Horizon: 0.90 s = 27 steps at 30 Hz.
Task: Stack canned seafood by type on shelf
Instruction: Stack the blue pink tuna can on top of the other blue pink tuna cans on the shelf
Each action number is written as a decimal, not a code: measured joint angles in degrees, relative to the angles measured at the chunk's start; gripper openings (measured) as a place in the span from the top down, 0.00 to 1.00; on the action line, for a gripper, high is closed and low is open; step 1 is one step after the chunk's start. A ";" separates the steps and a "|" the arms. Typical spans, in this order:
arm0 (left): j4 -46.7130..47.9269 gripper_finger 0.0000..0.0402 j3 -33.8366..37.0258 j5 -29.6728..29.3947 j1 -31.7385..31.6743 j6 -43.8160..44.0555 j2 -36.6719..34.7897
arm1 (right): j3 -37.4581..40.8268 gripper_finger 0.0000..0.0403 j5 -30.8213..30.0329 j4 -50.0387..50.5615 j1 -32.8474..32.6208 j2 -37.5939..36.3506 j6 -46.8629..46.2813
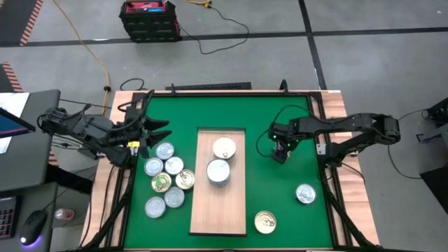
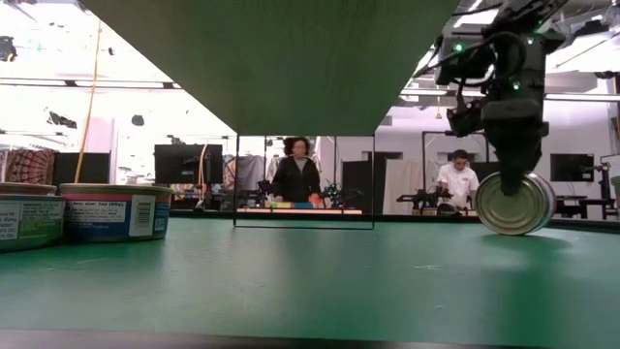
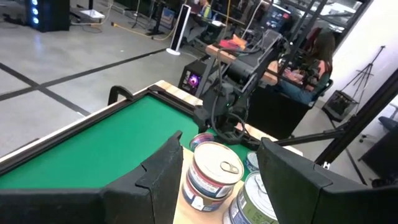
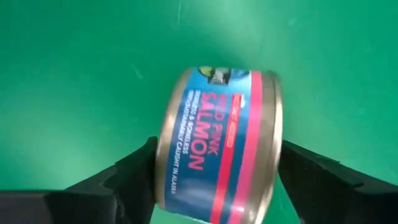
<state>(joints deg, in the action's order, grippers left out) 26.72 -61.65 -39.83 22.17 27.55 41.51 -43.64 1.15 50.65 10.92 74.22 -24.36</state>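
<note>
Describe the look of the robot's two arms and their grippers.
Both are dark, black, jointed arms carrying black cables. The left gripper ends in two tapering black fingers, with a yellow marking near its wrist. The right gripper has broad, flat, matte black fingers; green indicator lights glow on its arm.

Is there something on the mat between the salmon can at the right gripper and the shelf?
Nothing visible. The salmon can sits on its edge between the right gripper's open fingers, and the green mat from there to the shelf is bare. Two stacks of cans already stand on the shelf.
</note>
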 joint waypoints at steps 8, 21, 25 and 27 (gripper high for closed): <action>3.21 0.50 0.00 0.06 0.00 0.42 -0.06 | 0.08 0.48 1.90 -0.85 -4.03 -0.22 12.60; 4.64 0.50 0.00 3.86 -1.12 7.56 0.46 | -20.90 0.48 -6.92 3.98 -20.08 -0.11 25.76; 4.63 0.50 0.00 5.35 -2.24 8.31 0.48 | -27.36 0.45 -17.93 2.61 -24.98 -0.11 37.03; 4.63 0.50 0.00 5.59 -2.49 8.53 0.51 | -30.26 0.45 -22.67 2.29 -26.79 -0.05 40.30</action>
<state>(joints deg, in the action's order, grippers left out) 31.35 -61.65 -34.24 19.69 36.08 42.02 -73.90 -21.52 52.94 -15.87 74.17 15.94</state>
